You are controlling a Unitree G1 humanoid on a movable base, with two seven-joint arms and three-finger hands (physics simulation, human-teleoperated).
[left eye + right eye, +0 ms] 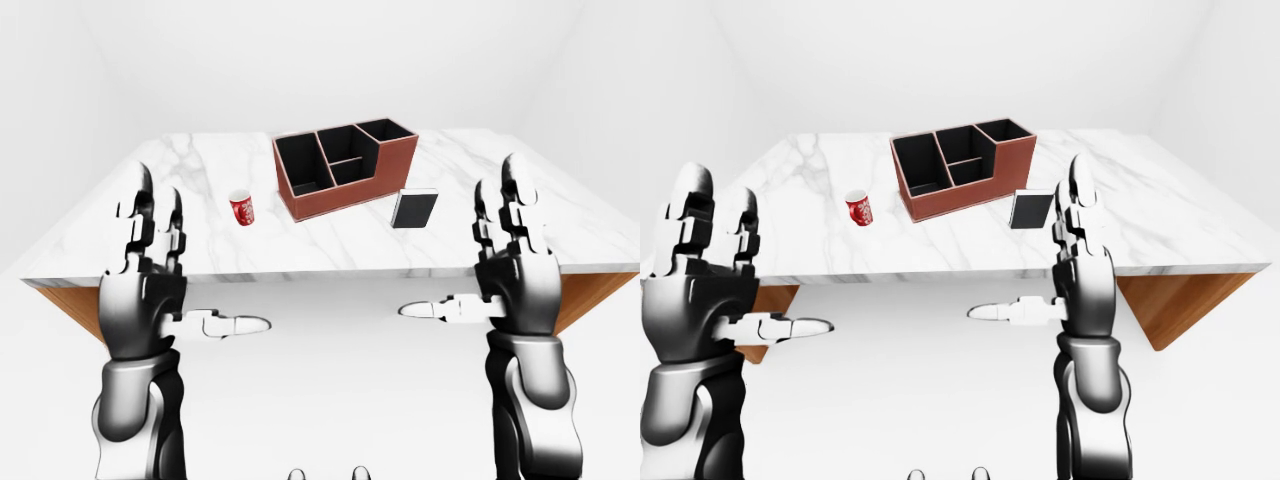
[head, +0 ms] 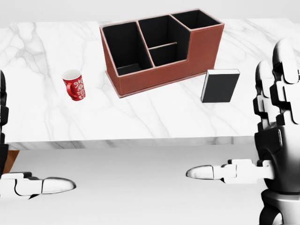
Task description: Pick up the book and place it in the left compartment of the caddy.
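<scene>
The black book stands upright on the marble table, just in front of the tall right end of the brown caddy. The caddy's left compartment is dark inside and holds nothing I can see. In the left-eye view my right hand is raised below the table edge, fingers straight up and thumb pointing left, open and holding nothing. It stands right of the book and nearer to me, not touching it. My left hand mirrors it at the left, open.
A red mug with white patterning stands left of the caddy. The caddy also has a middle compartment and a raised right one. The table's near edge runs across the head view; wooden sides show under it.
</scene>
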